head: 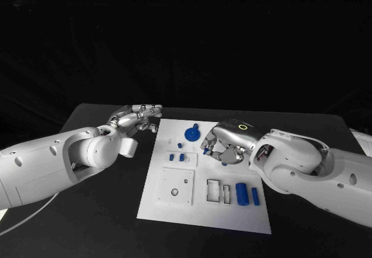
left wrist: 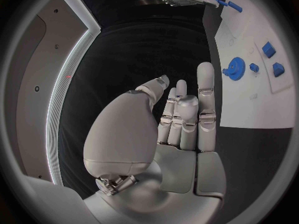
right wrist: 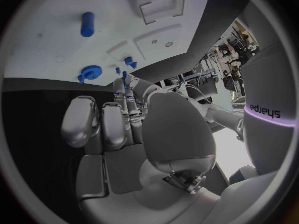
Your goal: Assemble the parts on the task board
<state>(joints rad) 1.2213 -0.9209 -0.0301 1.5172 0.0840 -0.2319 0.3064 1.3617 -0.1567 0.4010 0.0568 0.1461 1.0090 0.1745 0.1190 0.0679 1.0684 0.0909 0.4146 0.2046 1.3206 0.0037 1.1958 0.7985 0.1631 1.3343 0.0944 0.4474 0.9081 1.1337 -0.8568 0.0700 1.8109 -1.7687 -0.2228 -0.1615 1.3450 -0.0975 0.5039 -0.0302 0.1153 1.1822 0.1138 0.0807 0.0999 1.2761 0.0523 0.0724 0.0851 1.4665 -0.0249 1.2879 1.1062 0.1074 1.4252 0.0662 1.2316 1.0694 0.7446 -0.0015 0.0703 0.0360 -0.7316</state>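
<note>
Two hands over the work, one of them loaded. Right hand (head: 226,146) hangs above the middle of the task board (head: 201,217), toward its right edge, fingers curled in and pinching a small blue peg (left wrist: 231,5) at the tips; the left wrist view shows the peg sticking out past the fingers, most of its length free, which I judge suits guiding it into a socket. Left hand (head: 138,121) sits off the board's far left corner over the black table (head: 310,121), fingers stretched out side by side, thumb apart, nothing in it. It looks parked clear of the board so the working hand has room, yet near enough to steady the plate if needed. Blue gear (head: 191,132) lies flat at the far end of the board, just left of the right hand. Small blue blocks (head: 171,157) stand near the board's left edge at mid-length, already seated by the look of them. Two blue cylinders (head: 241,193) lie side by side at the near right, loose, beside the rectangular pockets (head: 213,190) that probably take them. Judgement: peg insertion is the step in hand, with gear and cylinders to follow. Which hole the peg aims for I cannot tell, as the hand hides the board beneath it.
</note>
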